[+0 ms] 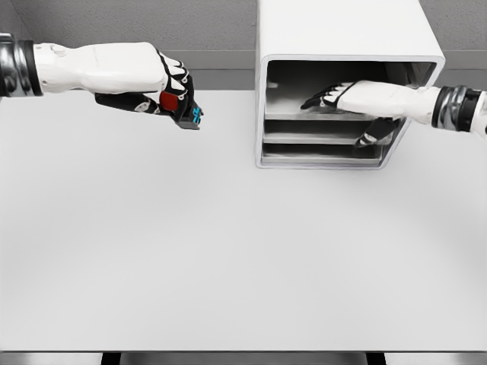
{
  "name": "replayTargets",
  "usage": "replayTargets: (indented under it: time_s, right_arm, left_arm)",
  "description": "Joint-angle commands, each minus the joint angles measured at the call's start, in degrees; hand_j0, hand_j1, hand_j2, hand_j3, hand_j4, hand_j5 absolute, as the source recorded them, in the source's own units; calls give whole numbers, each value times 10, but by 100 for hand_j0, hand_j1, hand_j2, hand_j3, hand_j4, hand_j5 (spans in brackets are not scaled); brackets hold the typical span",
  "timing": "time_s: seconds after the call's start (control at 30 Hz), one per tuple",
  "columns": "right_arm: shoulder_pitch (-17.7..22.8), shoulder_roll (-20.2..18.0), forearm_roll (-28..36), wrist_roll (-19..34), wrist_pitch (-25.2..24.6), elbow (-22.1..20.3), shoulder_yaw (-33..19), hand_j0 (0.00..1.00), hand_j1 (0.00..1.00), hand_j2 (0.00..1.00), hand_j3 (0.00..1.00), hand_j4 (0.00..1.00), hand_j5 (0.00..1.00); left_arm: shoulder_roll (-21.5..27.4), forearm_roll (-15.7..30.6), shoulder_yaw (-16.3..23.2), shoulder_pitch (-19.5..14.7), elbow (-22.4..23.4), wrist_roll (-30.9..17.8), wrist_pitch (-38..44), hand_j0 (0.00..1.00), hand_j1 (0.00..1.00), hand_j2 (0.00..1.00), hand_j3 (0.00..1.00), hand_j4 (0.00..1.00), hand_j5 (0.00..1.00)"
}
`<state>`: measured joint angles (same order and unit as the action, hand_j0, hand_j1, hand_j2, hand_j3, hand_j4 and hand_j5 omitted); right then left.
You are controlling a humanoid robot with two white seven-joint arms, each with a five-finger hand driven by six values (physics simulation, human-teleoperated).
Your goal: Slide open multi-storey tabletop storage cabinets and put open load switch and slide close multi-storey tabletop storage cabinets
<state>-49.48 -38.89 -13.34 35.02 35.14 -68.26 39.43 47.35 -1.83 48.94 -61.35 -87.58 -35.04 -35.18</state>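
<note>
Head view: unlabelled cabinet (342, 46), gripped switch (183, 110).

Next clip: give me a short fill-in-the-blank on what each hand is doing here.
1. The load switch is held in the ____ hand.
2. The right hand reaches into the ____.
3. The white cabinet stands on the ____.
4. The switch hangs above the table, to the cabinet's ____.

Missing words: left; cabinet; table; left
</note>
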Motion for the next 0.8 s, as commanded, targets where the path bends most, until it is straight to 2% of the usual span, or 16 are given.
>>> replayTargets:
  time_s: [0.0, 0.1, 0.2, 0.27, 0.33, 0.47, 0.6, 0.77]
  right_arm:
    - [0, 22, 2, 0, -1, 49, 2, 100, 100, 100, 100, 100, 100]
    - [-17, 36, -11, 0, -1, 79, 21, 100, 100, 100, 100, 100, 100]
    - [-18, 32, -19, 0, -1, 67, 32, 100, 100, 100, 100, 100, 100]
    - [-4, 0, -20, 0, -1, 7, 37, 100, 100, 100, 100, 100, 100]
    - [11, -24, -24, 0, -1, -30, 34, 100, 100, 100, 100, 100, 100]
    - [41, -58, -21, 0, -1, -93, -18, 100, 100, 100, 100, 100, 100]
    - [67, -82, -19, 0, -1, -143, -51, 100, 100, 100, 100, 100, 100]
    - [78, -85, -18, 0, -1, -164, -52, 100, 100, 100, 100, 100, 100]
  left_arm:
    - [1, 3, -1, 0, 0, 0, 2, 35, 35, 35, 35, 35, 35]
    - [1, 3, -1, 0, 0, 0, 2, 35, 35, 35, 35, 35, 35]
    - [2, 4, -1, 0, 0, 0, 2, 35, 35, 35, 35, 35, 35]
    - [2, 4, -1, 0, 0, 0, 2, 35, 35, 35, 35, 35, 35]
    - [2, 4, -1, 0, 0, 0, 2, 35, 35, 35, 35, 35, 35]
    - [2, 5, -1, 0, 0, 0, 2, 35, 35, 35, 35, 35, 35]
    - [2, 9, -1, 0, 0, 0, 2, 35, 35, 35, 35, 35, 35]
    - [2, 10, -1, -1, 0, 0, 2, 35, 35, 35, 35, 35, 35]
